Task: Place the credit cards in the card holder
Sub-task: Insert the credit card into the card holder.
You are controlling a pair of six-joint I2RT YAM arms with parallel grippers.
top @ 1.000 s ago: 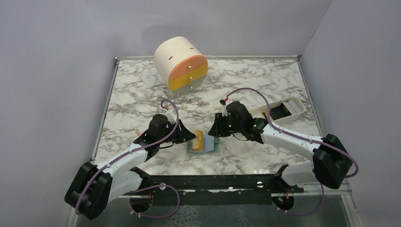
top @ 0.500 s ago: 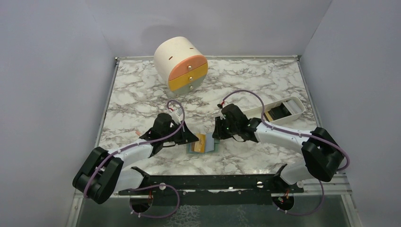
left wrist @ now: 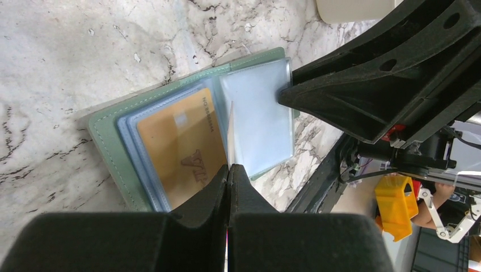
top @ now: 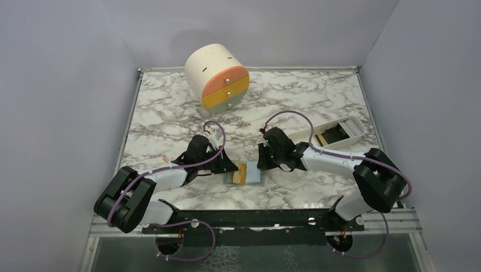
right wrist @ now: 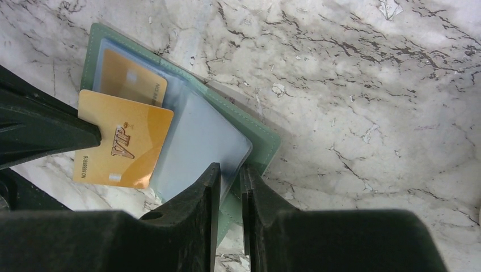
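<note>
The card holder (top: 255, 178) lies open on the marble near the front middle, sage green with clear sleeves; it also shows in the left wrist view (left wrist: 108, 133) and the right wrist view (right wrist: 264, 141). One tan-orange credit card (right wrist: 133, 79) sits in its left sleeve. My left gripper (top: 233, 167) (left wrist: 228, 167) is shut on a second tan-orange VIP card (right wrist: 125, 139) and holds it tilted over the holder's left half; it is edge-on in the left wrist view (left wrist: 230, 127). My right gripper (top: 261, 165) (right wrist: 230, 167) is slightly open at the holder's right edge.
A long white tray (top: 358, 123) with more cards (top: 332, 136), black and tan, stands at the right. A cream cylinder (top: 212, 65) with orange, yellow and grey drawers stands at the back. The table's front rail (top: 255, 218) runs just below the holder.
My left gripper has come down a little with the card, over the holder. My right gripper has come down onto the holder's right edge.
</note>
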